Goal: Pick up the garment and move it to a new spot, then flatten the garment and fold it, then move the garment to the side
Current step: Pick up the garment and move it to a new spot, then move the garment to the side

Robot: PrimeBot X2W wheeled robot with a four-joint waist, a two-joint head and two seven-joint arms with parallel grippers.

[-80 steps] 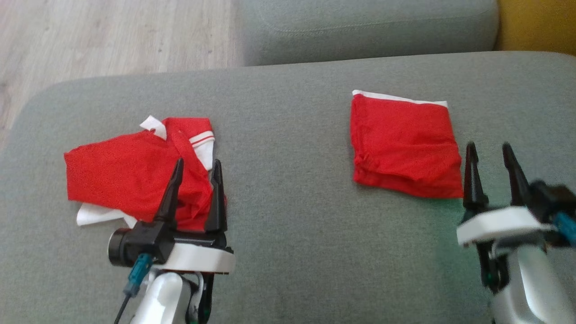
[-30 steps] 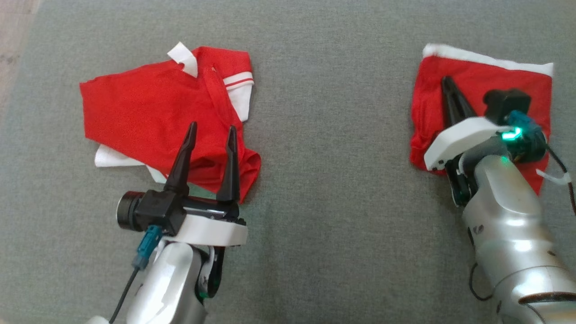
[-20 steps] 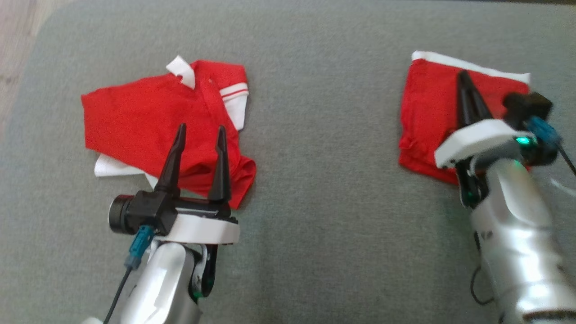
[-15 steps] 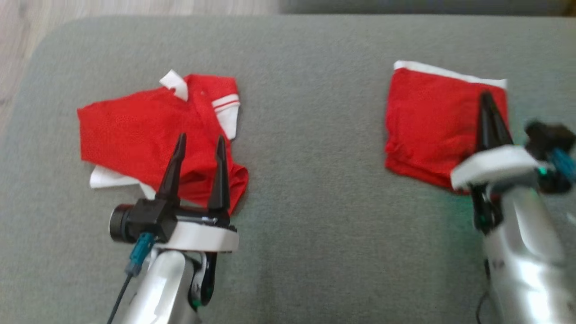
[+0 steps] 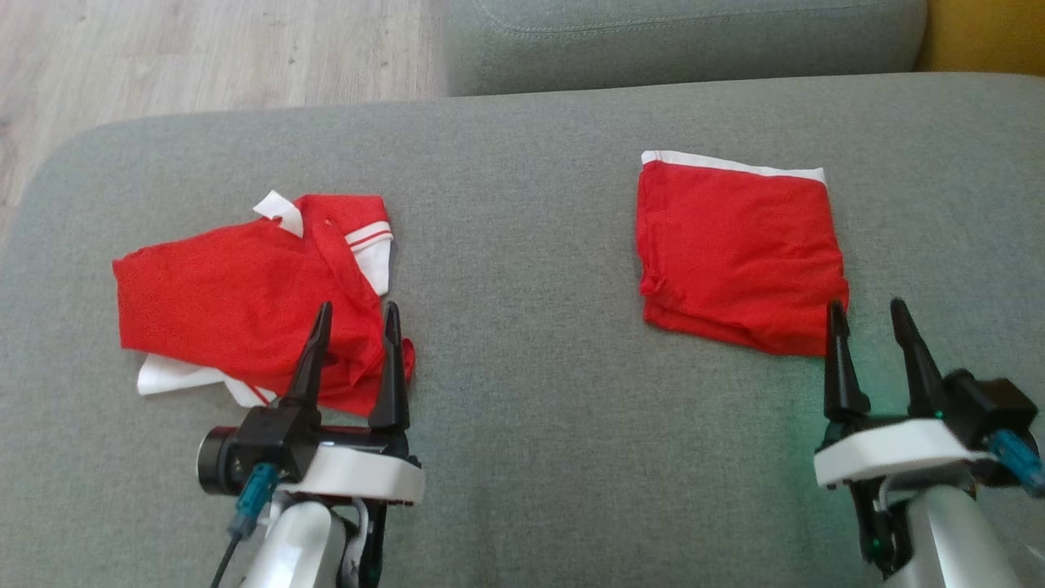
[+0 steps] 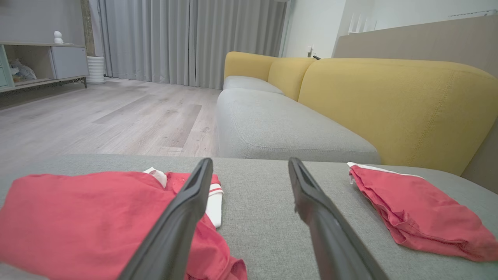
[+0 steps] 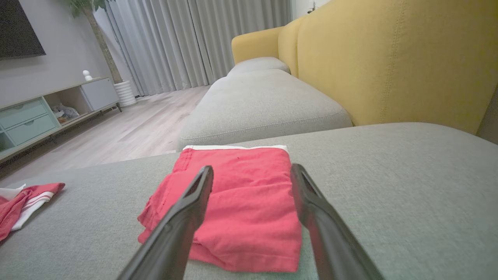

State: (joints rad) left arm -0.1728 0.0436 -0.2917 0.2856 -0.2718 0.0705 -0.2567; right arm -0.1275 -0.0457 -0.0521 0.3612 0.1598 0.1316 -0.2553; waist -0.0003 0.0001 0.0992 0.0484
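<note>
The folded garment (image 5: 739,253) lies upper right on the sofa (image 5: 531,457). The left pincer (image 5: 358,309) and right pincer (image 5: 865,306) are spread, empty.

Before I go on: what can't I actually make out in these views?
- Head view: the left gripper covers the crumpled red shirt's near right part.
- Right wrist view: the left edge cuts that shirt off.
- Folded red garment: its top layer hides the layers beneath.
</note>
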